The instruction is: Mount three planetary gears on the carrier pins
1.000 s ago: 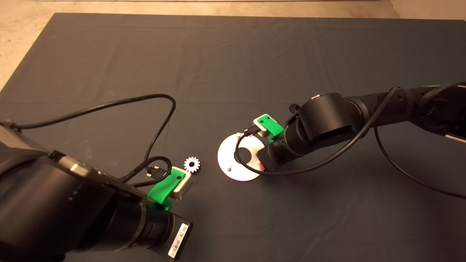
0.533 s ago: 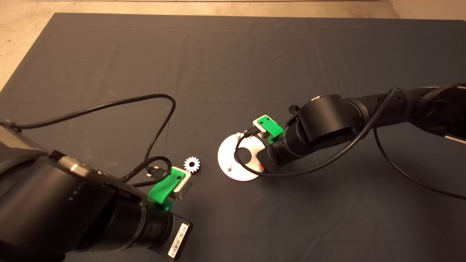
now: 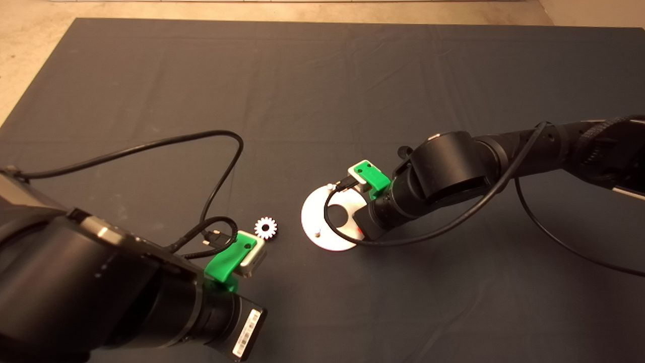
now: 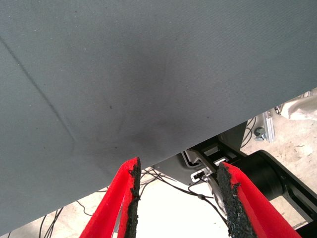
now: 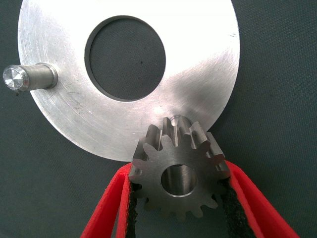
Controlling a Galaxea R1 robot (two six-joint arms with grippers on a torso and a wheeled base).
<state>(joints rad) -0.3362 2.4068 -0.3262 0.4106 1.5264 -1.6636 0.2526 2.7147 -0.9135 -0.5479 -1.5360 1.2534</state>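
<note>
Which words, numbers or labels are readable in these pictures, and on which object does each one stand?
Nothing can be read.
White barcode sticker on the left arm's wrist: its bars and print are too small to read.
Round plate, the gear held by the right gripper, and the gear lying on the mat: no marking visible.

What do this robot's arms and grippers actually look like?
Both arms are thick black cylinders with black cables looping alongside. The left arm carries a white barcode label. Each wrist has a green plastic bracket holding a small pale box. The left gripper and right gripper each have two red fingers lined with rough black pads.
</note>
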